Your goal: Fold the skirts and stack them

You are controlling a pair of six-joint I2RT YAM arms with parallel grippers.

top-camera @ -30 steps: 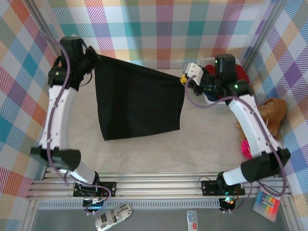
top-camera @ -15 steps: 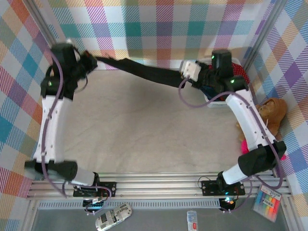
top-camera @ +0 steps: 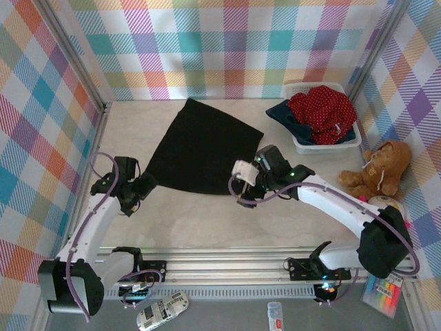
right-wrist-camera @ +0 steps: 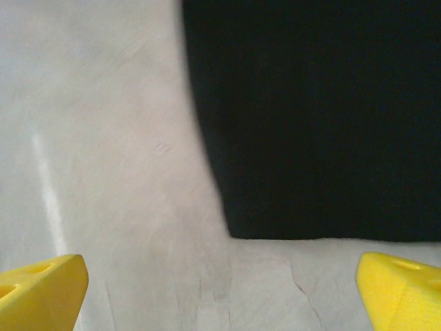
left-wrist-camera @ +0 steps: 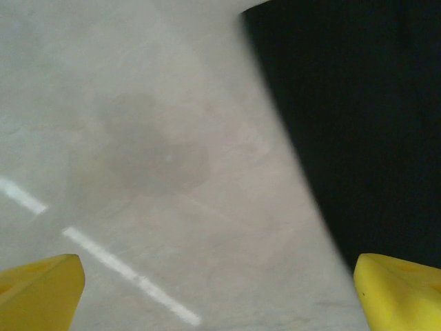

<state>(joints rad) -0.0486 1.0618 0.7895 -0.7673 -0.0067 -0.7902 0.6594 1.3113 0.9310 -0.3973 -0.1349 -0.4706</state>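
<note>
While flat, black skirt (top-camera: 200, 148), edges straight.

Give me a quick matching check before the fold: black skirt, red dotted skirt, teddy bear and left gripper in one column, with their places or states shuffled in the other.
Column one
1. black skirt
2. red dotted skirt
3. teddy bear
4. left gripper

Column two
A. piled in the white mesh basket
B. open, holding nothing
C. spread flat on the table
D. sitting just outside the basket

Pairs: 1-C, 2-A, 3-D, 4-B
</note>
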